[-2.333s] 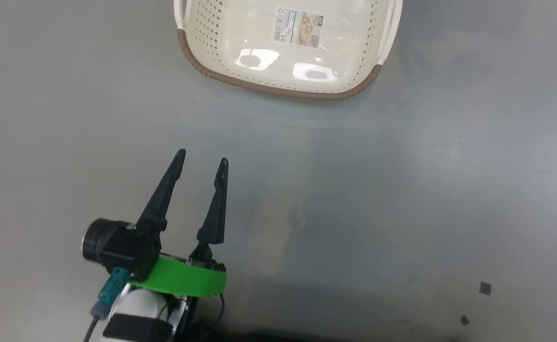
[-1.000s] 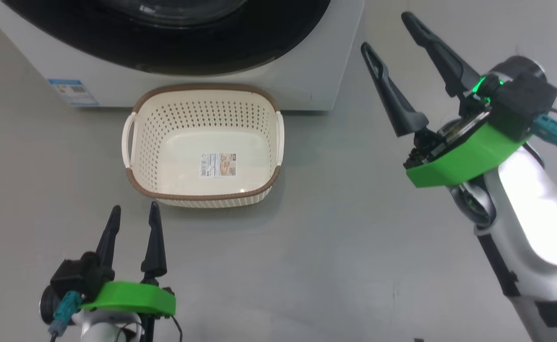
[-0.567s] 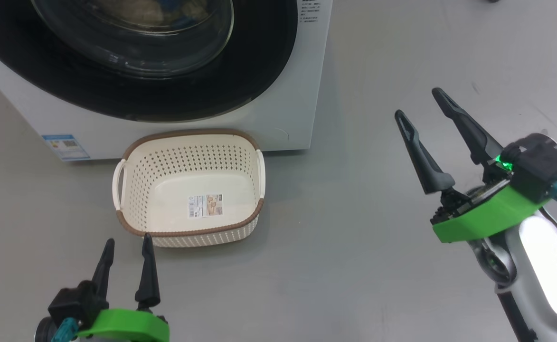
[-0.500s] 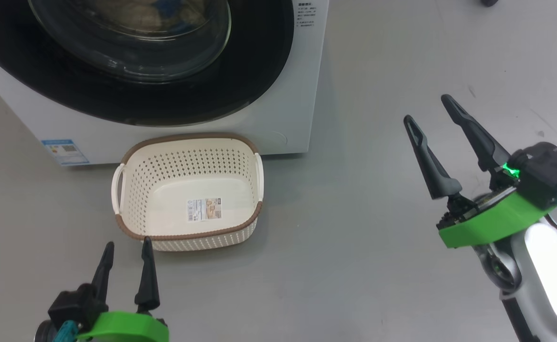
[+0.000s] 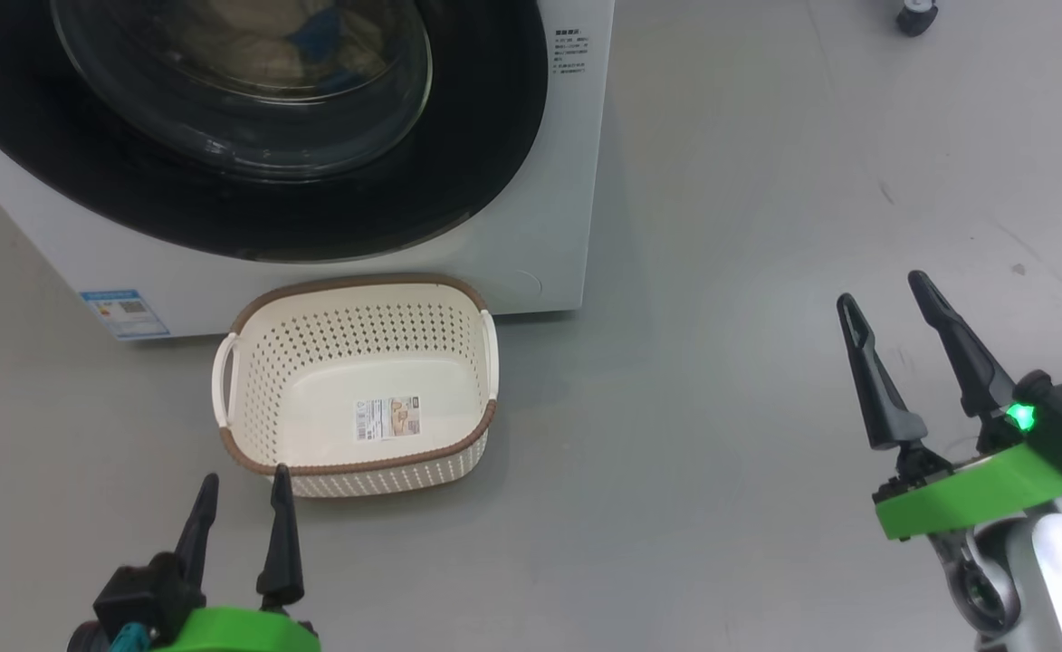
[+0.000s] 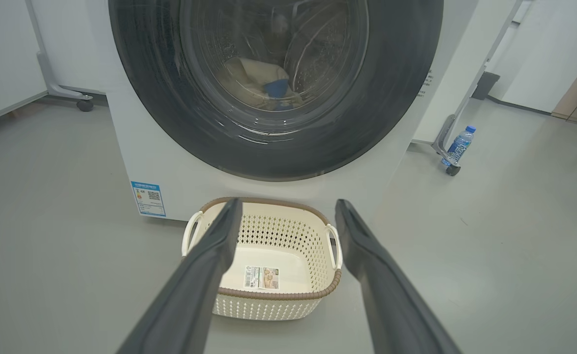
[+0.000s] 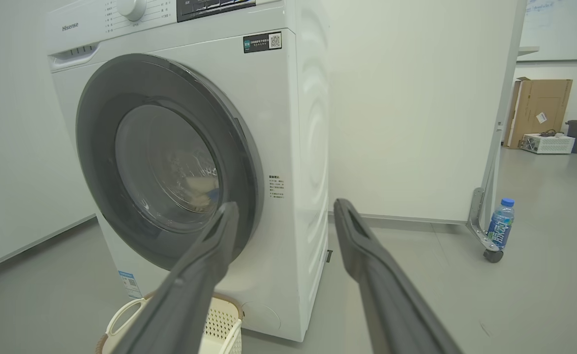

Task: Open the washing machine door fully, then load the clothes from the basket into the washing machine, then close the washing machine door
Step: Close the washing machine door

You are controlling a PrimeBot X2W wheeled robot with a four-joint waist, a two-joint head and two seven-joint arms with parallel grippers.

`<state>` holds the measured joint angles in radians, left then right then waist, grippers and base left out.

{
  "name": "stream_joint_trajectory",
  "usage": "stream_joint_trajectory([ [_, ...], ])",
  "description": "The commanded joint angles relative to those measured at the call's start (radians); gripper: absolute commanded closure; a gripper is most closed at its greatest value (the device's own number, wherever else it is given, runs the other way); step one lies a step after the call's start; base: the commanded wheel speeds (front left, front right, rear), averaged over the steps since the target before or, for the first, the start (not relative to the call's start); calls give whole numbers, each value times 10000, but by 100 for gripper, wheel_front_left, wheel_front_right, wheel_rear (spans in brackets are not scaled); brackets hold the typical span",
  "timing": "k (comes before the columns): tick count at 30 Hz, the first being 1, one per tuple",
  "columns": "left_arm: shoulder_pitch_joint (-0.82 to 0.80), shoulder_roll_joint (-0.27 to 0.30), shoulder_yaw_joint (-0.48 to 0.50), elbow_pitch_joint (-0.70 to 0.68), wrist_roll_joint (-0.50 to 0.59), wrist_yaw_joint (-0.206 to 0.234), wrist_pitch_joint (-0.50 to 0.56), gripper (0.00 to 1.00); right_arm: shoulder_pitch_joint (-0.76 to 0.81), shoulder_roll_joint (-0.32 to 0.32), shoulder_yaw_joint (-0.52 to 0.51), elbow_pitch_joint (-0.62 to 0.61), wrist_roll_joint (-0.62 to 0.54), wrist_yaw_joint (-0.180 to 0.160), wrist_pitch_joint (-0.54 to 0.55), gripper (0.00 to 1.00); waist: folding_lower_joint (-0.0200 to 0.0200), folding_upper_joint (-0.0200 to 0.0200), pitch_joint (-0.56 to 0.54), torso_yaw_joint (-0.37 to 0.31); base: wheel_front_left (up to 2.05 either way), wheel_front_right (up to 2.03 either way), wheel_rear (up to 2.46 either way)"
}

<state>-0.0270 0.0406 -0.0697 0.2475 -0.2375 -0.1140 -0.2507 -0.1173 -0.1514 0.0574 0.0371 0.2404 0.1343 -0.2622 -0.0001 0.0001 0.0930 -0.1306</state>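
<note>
The washing machine door (image 5: 241,118) is lying shut against the front of the washing machine (image 5: 576,181). In the right wrist view its black rim is sitting flush with the white panel, though the frames do not show whether the latch has caught. The clothes (image 6: 261,83) are showing through the glass, lying low in the drum, cream with a blue patch. The basket (image 5: 349,330) is standing on the floor just in front of the machine, below the door, and is carrying nothing but its label.

The left gripper (image 5: 245,477) is hovering just short of the basket's near rim, with its jaws spread wide and holding nothing. The right gripper (image 5: 882,288) is hovering well off to the right of the machine, and its jaws are likewise wide and empty.

Judged from this layout, the closing step is at or near its end, and what remains is a latch check. To do this well, the robot is best pressing squarely on the black rim rather than on the bulging glass, with firm, steady force. The arm's approach should be passing above or beside the basket, so that the light basket is not being knocked. Too soft a push risks leaving the door resting shut but unlatched.
</note>
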Motion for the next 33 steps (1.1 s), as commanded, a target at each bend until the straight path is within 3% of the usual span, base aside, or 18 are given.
stream_joint_trajectory([
  [1, -41, 97, 377, -310, 136, -15, -111, 0, -93, -75, 91, -307, -56, -36, 4, 0, 1, -1, -16, -9, 0, 0, 0],
  [33, 503, 97, 851, -315, 40, -76, -111, 0, 1266, 716, -849, -140, -325, -36, 4, 0, 1, -1, -770, -328, 0, 0, 0],
])
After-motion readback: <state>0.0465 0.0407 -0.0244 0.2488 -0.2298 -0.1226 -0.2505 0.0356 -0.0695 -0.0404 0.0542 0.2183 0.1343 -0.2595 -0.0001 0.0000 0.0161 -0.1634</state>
